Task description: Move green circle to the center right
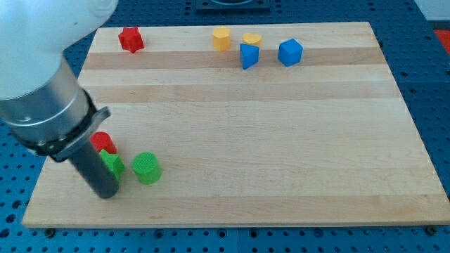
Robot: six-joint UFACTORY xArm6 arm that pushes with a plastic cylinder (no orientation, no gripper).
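- The surface (232,140) is a light wooden board sitting on a blue perforated base (429,84), and most of the board's middle and right side is bare wood.
- My tip (107,194) is down at about 8 o'clock on the board, at the bottom end of a dark rod coming out of a big white and grey arm (42,77) that fills the view's top-left corner.
- On the tool question: it's just a plain rod, no jaws on it, so nothing is spread, pressed together or pinching anything.
- The green circle (147,168) is also in that 8 o'clock corner, just off my tip at its 2 o'clock, with a small gap between them.
- A second green block (111,163) sits right against the rod, at 9 o'clock from the circle. Partly hidden, so I can't tell its shape.
- A red block (103,142) peeks out behind the rod, touching that second green one. Looks round, but can't say for sure.
- Up at 11 o'clock near the far edge there's a red star (131,39), on its own.
- Around 12 to 1 o'clock there's a cluster: a yellow cylinder (222,39), a flatter yellow block (252,39) just beside it, a blue triangle-ish block (249,55) right below that, and a blue cube-like block (290,53) a bit further right.
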